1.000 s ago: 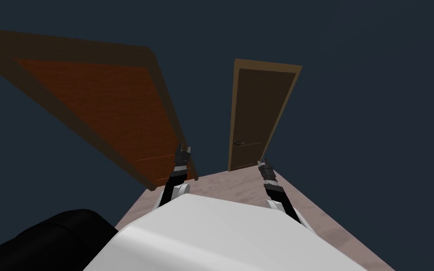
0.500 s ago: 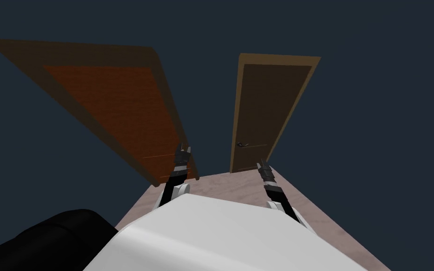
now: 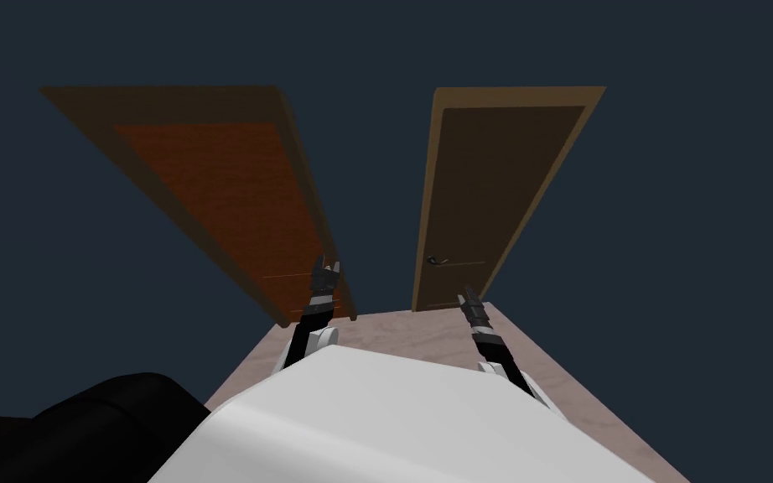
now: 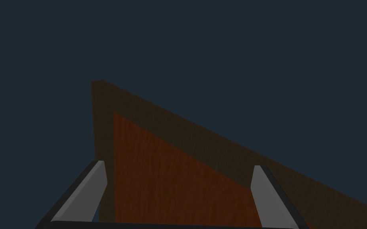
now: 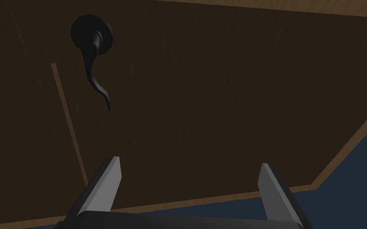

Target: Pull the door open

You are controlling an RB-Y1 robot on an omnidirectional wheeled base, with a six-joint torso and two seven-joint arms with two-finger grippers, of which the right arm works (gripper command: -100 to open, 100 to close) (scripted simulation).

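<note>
Dark blue walls flank the brown door (image 3: 494, 193) ahead, its black lever handle (image 5: 93, 59) beyond the wide-spread, empty right gripper (image 5: 191, 162), while the left gripper (image 4: 178, 164), also wide, faces a reddish door (image 3: 234, 201).

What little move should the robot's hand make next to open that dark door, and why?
Probably ease the right gripper toward the black handle until its open fingers straddle it. The dark door looks shut, the fingers hold nothing, and the handle sits ahead of them, off to one side.
</note>
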